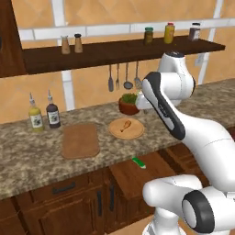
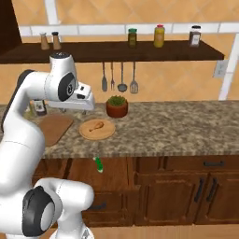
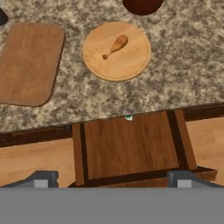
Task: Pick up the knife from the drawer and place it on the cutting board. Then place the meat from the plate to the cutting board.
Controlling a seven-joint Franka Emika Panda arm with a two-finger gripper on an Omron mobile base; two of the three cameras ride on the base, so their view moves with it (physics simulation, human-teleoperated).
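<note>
The knife (image 1: pixel 139 163) lies in the open drawer (image 1: pixel 131 176), its green handle (image 2: pixel 98 165) close under the counter's edge. From the hand view, a green tip of the knife (image 3: pixel 128 117) peeks out at the back of the drawer (image 3: pixel 131 146). The cutting board (image 1: pixel 80 140) (image 3: pixel 28 63) lies bare on the counter. To its right, the plate (image 1: pixel 133 133) (image 3: pixel 127 61) holds the meat (image 1: pixel 125 125) (image 3: pixel 116 46). My gripper (image 3: pixel 112 180) hangs open and holds nothing, high above the drawer and the counter's front.
A potted plant (image 1: pixel 129 103) stands just behind the plate. Two bottles (image 1: pixel 44 114) stand behind the board on the left. Utensils (image 1: pixel 123 77) hang on the wall under a shelf (image 1: pixel 119 49) with jars. Closed drawers with black handles (image 2: pixel 214 164) lie to the right.
</note>
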